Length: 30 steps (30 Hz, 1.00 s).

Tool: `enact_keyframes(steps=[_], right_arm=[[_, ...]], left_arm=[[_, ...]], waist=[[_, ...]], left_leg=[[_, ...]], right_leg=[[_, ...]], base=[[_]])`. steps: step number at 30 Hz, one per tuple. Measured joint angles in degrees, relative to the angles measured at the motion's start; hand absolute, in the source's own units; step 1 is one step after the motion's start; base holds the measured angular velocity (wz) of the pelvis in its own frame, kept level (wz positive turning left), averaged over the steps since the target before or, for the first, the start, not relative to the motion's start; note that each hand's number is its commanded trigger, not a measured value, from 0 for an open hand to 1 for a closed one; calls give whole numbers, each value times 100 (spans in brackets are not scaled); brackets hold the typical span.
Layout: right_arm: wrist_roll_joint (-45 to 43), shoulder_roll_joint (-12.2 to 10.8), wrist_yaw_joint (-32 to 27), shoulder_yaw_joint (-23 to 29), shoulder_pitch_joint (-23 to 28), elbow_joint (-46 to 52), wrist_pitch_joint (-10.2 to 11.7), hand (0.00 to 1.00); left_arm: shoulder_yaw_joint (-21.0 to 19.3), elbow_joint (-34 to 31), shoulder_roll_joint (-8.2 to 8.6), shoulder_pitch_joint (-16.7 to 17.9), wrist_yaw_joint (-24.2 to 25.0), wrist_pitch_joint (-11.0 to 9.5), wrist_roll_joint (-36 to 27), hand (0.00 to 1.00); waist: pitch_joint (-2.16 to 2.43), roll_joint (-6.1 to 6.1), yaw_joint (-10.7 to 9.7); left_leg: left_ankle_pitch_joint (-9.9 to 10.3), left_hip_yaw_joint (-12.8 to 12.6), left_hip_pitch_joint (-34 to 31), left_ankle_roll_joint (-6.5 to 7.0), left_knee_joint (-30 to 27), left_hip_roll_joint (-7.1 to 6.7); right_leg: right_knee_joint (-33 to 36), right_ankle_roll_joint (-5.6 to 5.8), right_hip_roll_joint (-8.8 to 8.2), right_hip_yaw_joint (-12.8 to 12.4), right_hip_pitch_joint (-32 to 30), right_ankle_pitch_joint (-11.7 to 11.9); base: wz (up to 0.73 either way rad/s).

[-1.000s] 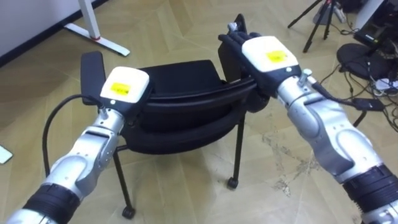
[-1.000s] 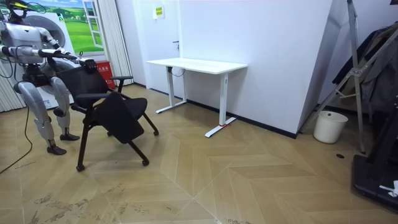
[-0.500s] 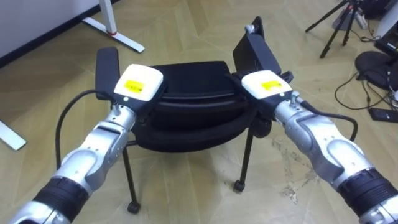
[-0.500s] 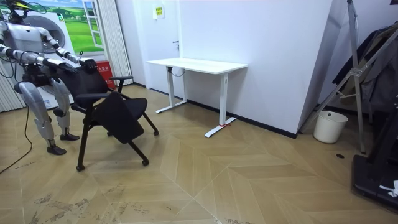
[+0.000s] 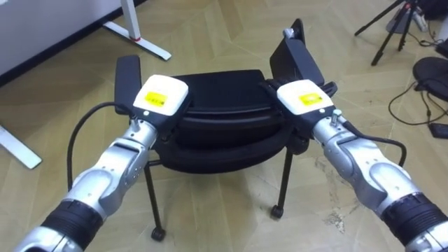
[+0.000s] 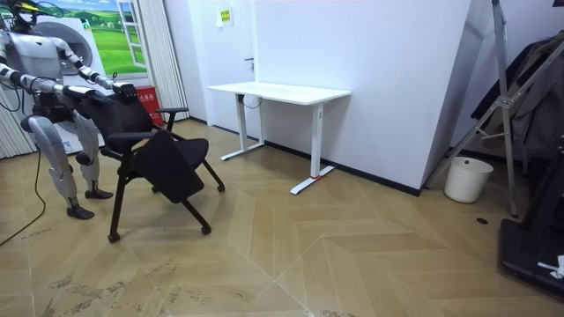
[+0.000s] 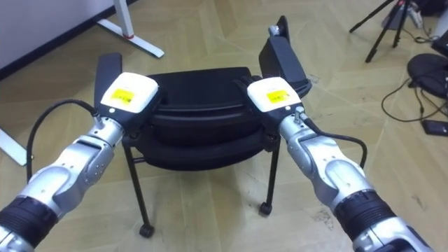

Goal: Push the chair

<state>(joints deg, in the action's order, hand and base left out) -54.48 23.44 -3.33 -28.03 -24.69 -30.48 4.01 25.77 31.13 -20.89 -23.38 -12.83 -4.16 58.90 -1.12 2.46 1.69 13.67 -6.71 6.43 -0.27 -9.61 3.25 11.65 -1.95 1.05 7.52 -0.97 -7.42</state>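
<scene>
Standing at the room view's left, the robot faces the rear of a black chair (image 6: 167,163) with both arms stretched forward to its backrest. The chair rests on the wooden floor, just in front of the robot. A white desk (image 6: 278,91) lies well apart from it, toward the room view's right against the wall. A pale bucket (image 6: 467,179) sits farther right again.

From the head camera, reading left to right:

- A white desk foot (image 5: 140,42) lies on the floor at upper left.
- The chair's left armrest (image 5: 127,77) rises beside the left hand (image 5: 162,99).
- The left hand lies on the left end of the backrest (image 5: 220,136), with its white back plate facing up. Its fingers are hidden beneath the plate and the chair, so whether they are curled cannot be told.
- The dark seat (image 5: 217,87) lies between the two hands, beyond the backrest's top edge.
- Two castors show below, one under the left rear leg (image 5: 158,234) and one under the right (image 5: 278,211).
- The right hand (image 5: 304,98) lies on the right end of the backrest, level with the left. Its fingers are likewise concealed, and its grasp cannot be judged.
- The right armrest (image 5: 295,59) projects just beyond that hand.
- A dark tripod (image 5: 387,31) stands on the floor at upper right, well apart from the chair.
</scene>
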Motion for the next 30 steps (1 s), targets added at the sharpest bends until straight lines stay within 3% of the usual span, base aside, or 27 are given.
enact_keyframes(steps=[11,21,25,27,30], right_arm=[[-79,-14,-341,1,-72,-270,-37,100],[-196,-30,-544,-9,-51,-459,121,100],[-197,-155,-661,-7,-106,-763,230,100],[-193,-179,-716,-6,-161,-864,242,100],[-187,-254,-850,-2,-391,-1236,351,100]], left_arm=[[75,-24,48,1,-2,-206,0,100],[90,-41,-19,-10,-2,-272,-13,100],[94,126,-26,-46,-4,-357,-6,100],[110,200,-35,-125,-12,-375,-1,100],[120,468,-17,-381,-23,-466,3,100]], waist=[[9,-86,96],[5,-10,161],[-19,40,176],[-54,95,181],[-87,176,171]], left_leg=[[0,87,12,0,4,7],[0,95,28,0,5,12],[0,97,114,0,-2,32],[0,97,100,0,-11,38],[2,148,-90,-2,-230,37]], right_leg=[[-20,0,-8,111,58,0],[-14,2,-16,129,72,-1],[-12,3,-9,173,201,-3],[-8,4,-19,215,193,-11],[70,-7,-84,320,72,-22]], base=[[4],[1],[3],[6],[10]])
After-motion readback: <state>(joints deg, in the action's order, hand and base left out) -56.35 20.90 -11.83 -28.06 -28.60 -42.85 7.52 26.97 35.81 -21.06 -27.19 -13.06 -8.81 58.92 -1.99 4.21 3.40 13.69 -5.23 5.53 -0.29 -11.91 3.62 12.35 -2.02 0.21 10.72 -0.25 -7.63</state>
